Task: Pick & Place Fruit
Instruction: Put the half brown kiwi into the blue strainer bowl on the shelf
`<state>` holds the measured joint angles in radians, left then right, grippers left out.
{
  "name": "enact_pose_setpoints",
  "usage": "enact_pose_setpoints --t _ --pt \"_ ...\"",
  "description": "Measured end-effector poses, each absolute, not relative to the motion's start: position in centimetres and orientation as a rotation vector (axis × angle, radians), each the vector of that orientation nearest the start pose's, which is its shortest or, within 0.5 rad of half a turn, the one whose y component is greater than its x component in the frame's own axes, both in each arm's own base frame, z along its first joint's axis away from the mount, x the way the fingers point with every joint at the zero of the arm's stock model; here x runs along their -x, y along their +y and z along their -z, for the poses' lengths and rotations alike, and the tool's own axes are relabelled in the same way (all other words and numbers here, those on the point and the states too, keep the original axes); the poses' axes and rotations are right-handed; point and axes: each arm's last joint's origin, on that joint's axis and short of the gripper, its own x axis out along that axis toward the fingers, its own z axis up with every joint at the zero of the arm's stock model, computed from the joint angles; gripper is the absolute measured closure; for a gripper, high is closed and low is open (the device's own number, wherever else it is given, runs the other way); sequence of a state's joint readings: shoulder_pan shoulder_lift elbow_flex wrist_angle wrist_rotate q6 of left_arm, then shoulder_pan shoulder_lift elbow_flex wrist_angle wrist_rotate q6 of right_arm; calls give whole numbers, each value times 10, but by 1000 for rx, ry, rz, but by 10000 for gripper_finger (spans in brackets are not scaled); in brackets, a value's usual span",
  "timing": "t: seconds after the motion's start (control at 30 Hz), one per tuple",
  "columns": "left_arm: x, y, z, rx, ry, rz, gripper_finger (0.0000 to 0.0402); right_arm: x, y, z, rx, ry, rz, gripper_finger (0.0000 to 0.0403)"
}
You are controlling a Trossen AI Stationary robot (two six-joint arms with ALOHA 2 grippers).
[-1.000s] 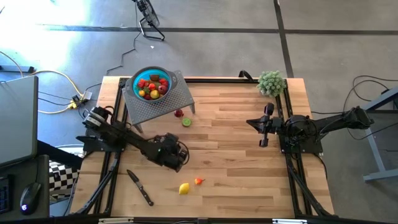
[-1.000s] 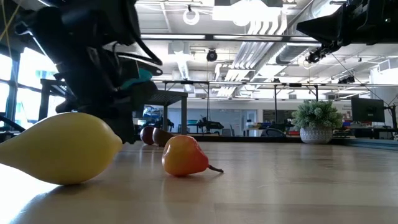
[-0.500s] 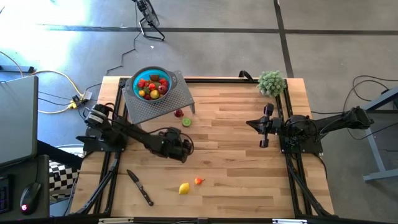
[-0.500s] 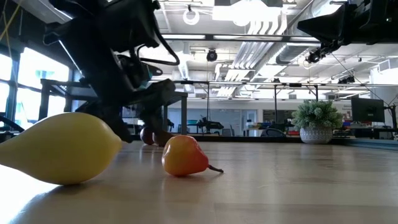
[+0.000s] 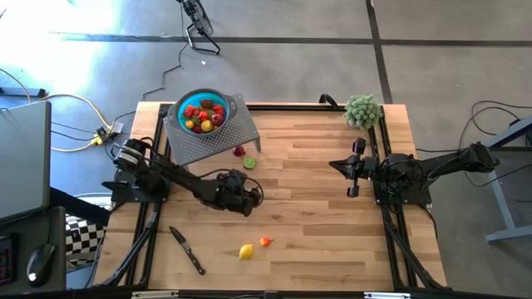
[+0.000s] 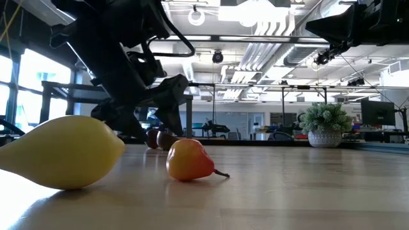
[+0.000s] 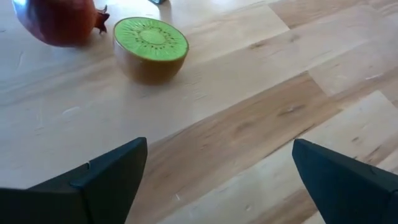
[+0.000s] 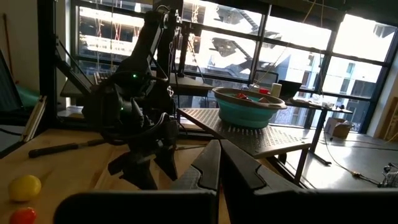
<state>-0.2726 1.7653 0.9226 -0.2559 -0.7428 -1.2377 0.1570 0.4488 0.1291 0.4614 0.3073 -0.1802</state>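
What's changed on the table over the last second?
The left gripper moved away from the table's front edge toward the kiwi half and red fruit, and its fingers opened wide, holding nothing. The yellow fruit, orange fruit, knife, teal bowl and shut right gripper stayed put.

Four loose fruits on the table: one halved kiwi (image 7: 151, 48), one dark red pomegranate (image 7: 59, 20), one yellow lemon (image 5: 246, 251), one orange-red pear (image 6: 188, 160), one teal bowl (image 5: 200, 111) heaped with more, one knife (image 5: 188, 250), one plant ball (image 5: 362, 109), two arms.
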Motion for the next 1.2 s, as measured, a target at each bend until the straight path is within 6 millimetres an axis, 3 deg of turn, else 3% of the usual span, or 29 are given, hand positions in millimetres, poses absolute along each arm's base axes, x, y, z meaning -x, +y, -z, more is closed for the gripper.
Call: enact_pose_setpoints --t 0.43,0.87,1.2 --pt "-316 -54 -139 622 574 -921 10 -128 11 -211 147 -124 162 400" --pt "-319 -18 -140 643 529 -1042 10 -128 11 -211 147 -124 162 400" --pt "-324 0 -142 603 522 -1042 10 -128 11 -211 147 -124 162 400"
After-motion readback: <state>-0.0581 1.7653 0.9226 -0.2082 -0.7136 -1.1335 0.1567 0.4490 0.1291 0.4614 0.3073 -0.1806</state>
